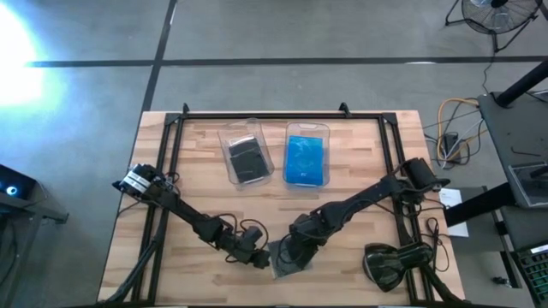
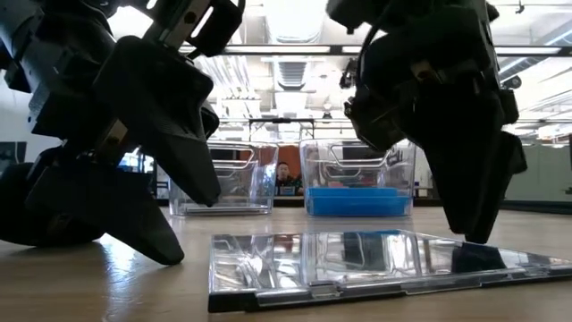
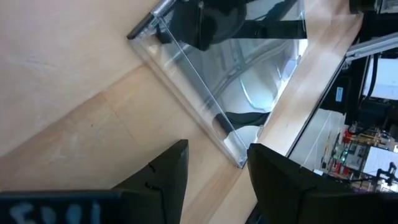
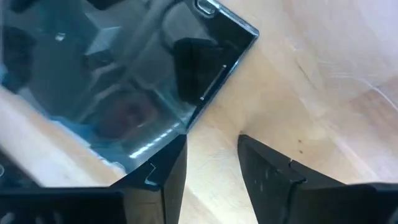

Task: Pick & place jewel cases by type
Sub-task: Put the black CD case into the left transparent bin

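One dark grey jewel case (image 1: 286,262) with a clear cover lies flat on the wood near the table's near edge, and it also shows in the low view (image 2: 357,259). My left gripper (image 1: 257,255) is open just left of it. In its wrist view (image 3: 214,165) a corner of the case (image 3: 240,160) lies between the fingertips. My right gripper (image 1: 293,250) is open over the case's right part, with a case corner (image 4: 186,127) beside one finger (image 4: 168,168). The left bin holds dark cases (image 1: 247,159) and the right bin holds blue cases (image 1: 305,159). My left gripper comes down slanting from the left, and its fingertip (image 2: 170,253) rests on the table beside the case's left edge (image 2: 213,268); I cannot tell whether it touches the case. My right gripper points down, with one fingertip (image 2: 474,234) at the case's top face near its right end; whether it touches cannot be told.
Two clear rectangular bins (image 1: 229,137) (image 1: 306,128) stand side by side at the table's far middle. A bulky black curved device (image 1: 394,262) sits at the near right corner. A black frame rail (image 1: 257,116) runs along the far edge. Bare wood lies between the bins and the arms.
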You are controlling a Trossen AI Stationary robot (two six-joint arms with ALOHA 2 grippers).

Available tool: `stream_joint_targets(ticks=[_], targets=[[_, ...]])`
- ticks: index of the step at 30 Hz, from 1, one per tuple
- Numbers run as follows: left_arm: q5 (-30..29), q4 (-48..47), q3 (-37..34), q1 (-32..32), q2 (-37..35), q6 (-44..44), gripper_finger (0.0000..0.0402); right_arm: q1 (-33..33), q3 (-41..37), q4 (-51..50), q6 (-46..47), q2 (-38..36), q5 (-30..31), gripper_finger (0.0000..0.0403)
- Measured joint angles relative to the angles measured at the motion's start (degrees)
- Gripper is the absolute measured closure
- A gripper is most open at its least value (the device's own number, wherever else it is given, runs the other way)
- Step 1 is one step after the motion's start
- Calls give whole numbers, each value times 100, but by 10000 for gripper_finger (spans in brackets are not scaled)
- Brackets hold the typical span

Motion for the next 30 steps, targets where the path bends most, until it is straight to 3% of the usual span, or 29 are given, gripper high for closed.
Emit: stream_joint_targets(ticks=[9,21,30], targets=[[-101,-82,42,10,2,335,255,-30,-719,1999,637,35,-700,261],[19,-155,11,4,2,577,255,-193,-384,1946,621,121,-663,261],[27,-1099,-15,-360,2,623,255,-293,29,2025,-52,57,-431,261]])
